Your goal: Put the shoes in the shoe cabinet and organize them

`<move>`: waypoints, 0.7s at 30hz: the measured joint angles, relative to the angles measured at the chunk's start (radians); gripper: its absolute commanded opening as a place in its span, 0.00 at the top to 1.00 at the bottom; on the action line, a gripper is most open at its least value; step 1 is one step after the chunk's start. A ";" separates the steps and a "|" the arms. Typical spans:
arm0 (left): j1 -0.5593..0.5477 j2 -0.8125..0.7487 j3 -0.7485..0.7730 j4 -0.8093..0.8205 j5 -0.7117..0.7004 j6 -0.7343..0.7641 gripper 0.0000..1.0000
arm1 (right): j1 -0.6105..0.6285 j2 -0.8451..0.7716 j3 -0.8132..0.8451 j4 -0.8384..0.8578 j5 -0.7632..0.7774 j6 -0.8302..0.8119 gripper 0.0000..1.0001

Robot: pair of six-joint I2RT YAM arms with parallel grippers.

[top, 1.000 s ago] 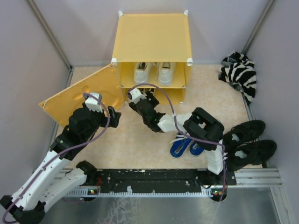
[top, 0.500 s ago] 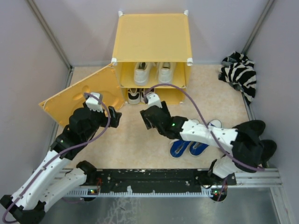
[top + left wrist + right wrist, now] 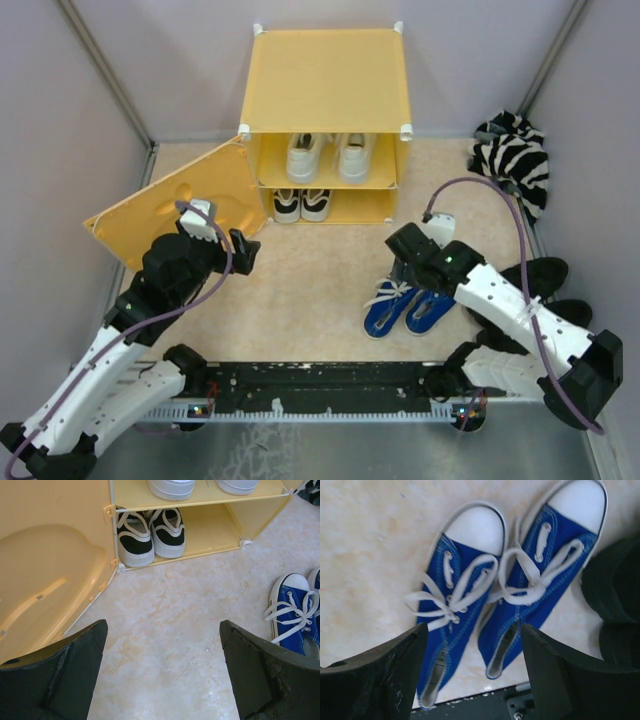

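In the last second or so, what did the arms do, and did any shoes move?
The right pincer pulled back out of the lower shelf of the shoe cabinet and swung right, and now hangs open over the blue pair. With it gone, the black-and-white pair shows side by side on that shelf. The left pincer, the white pair above and the blue pair stayed put.

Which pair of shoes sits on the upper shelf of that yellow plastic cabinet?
The all-white lace-up sneakers; the black-and-white pair sits on the shelf below them, and the bright blue pair is on the floor.
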 measured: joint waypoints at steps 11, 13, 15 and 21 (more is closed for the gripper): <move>0.000 -0.003 -0.002 0.008 0.004 0.000 0.01 | -0.019 -0.053 -0.191 -0.005 -0.134 0.119 0.33; 0.000 -0.003 -0.007 0.011 0.004 0.000 0.01 | -0.019 -0.072 -0.220 0.021 -0.156 0.128 0.36; 0.000 -0.002 -0.011 0.012 0.004 0.000 0.01 | -0.019 -0.092 -0.267 0.052 -0.182 0.135 0.40; 0.000 0.016 -0.012 0.014 0.004 0.000 0.01 | -0.020 -0.096 -0.342 0.113 -0.212 0.142 0.93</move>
